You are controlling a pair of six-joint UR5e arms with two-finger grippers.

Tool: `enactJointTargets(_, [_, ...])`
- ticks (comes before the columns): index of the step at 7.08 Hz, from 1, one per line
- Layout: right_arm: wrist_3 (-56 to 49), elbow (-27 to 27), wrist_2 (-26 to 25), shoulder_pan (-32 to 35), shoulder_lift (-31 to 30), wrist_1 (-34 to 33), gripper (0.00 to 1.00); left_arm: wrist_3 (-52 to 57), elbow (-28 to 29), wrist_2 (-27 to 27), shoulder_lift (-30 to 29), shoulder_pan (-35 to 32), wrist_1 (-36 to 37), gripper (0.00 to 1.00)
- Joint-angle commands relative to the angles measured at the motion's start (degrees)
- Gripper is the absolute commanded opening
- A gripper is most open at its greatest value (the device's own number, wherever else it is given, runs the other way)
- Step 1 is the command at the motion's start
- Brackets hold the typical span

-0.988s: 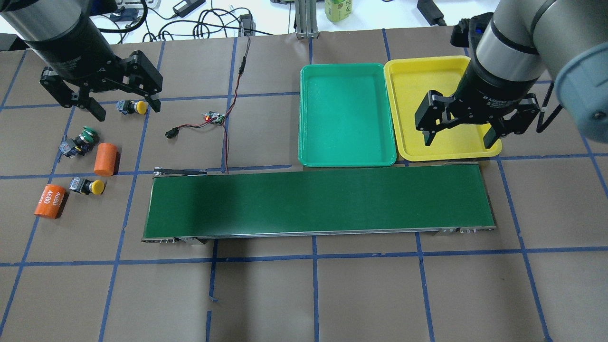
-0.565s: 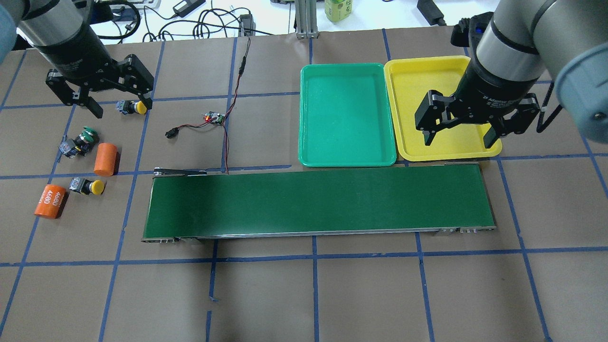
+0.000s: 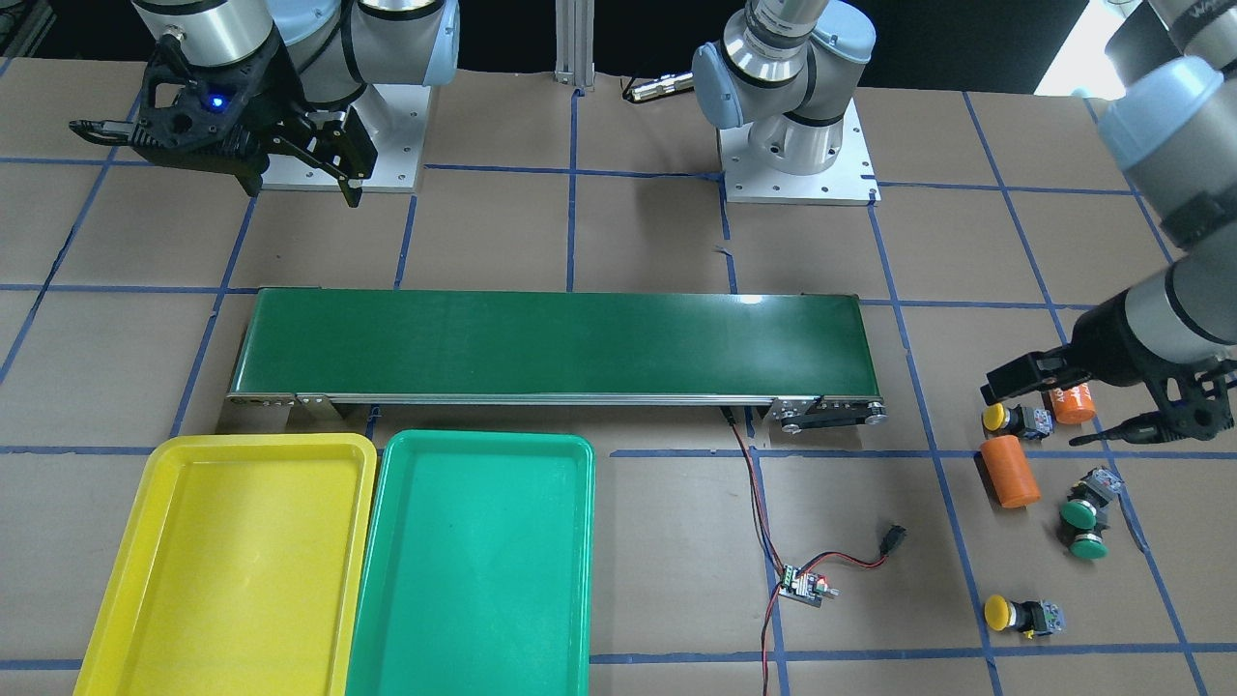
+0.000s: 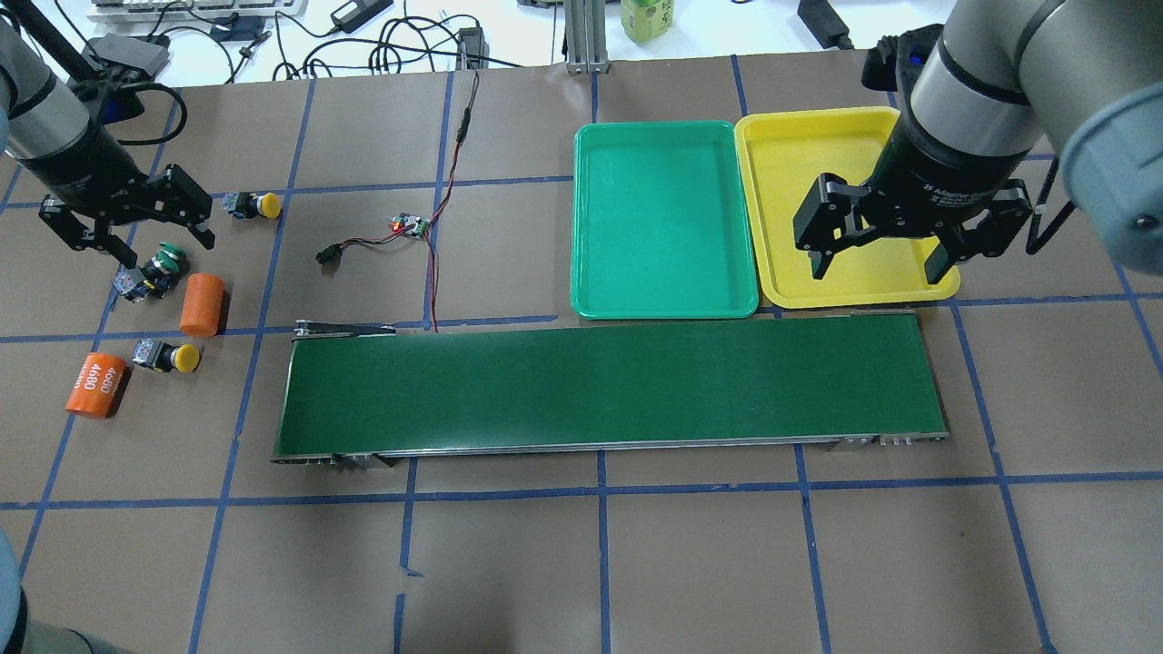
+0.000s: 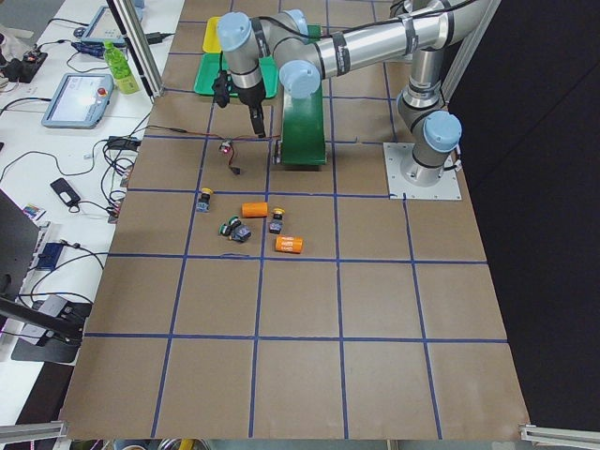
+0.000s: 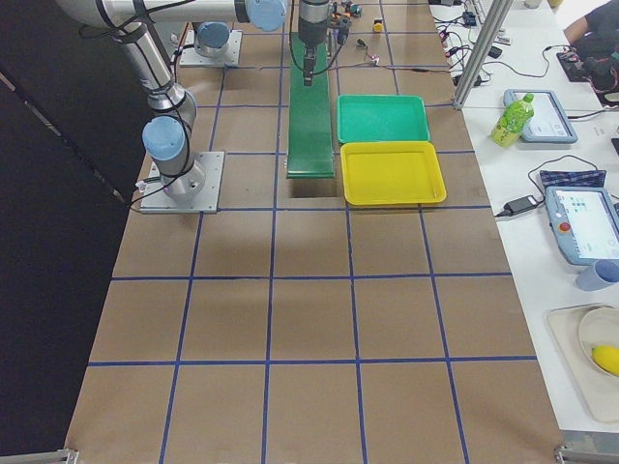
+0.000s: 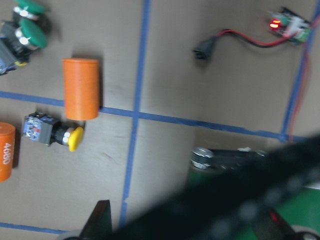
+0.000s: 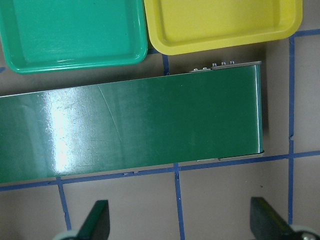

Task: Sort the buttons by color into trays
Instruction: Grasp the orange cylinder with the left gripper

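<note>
At the table's left end, my left gripper hangs open just beyond the two green buttons, which lie close together, with nothing between its fingers. One yellow button lies to its right, and a second yellow button lies nearer the robot. The left wrist view shows that second yellow button and the green buttons. The green tray and yellow tray stand side by side, holding nothing. My right gripper stays open high above the belt's right part.
Two orange cylinders, one printed "4680", lie among the buttons. A long dark-green conveyor belt runs across the middle. A small circuit board with red and black wires lies beyond the belt's left end.
My left gripper has moved leftward and toward the robot, from over the far yellow button to beside the green buttons, still open. The right arm has not moved.
</note>
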Motion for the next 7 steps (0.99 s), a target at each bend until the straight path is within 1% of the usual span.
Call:
enactJointTargets(1, [0.0, 0.0, 0.0, 0.0, 0.0, 0.0, 1.00, 10.1, -5.8, 2.4, -4.7, 4.7, 13.7, 1.00])
enactJointTargets(2, [0.0, 0.0, -0.1, 0.0, 0.0, 0.1, 1.00, 11.9, -6.2, 2.3, -6.9, 5.0, 17.8, 1.00])
enactJointTargets(3, [0.0, 0.0, -0.1, 0.0, 0.0, 0.0, 1.00, 14.1, -6.5, 2.0, -8.0, 5.0, 19.0, 1.00])
enactJointTargets(4, [0.1, 0.0, 0.0, 0.0, 0.0, 0.0, 1.00, 15.0, -6.4, 0.7, -9.8, 5.0, 22.2, 1.00])
enactJointTargets(6, [0.1, -0.1, 0.1, 0.0, 0.0, -0.1, 1.00, 13.9, -6.5, 0.5, -11.7, 5.0, 23.0, 1.00])
enactJointTargets(7, [0.0, 0.0, -0.1, 0.0, 0.0, 0.0, 1.00, 11.6, -6.7, 0.5, -12.5, 5.0, 22.9, 1.00])
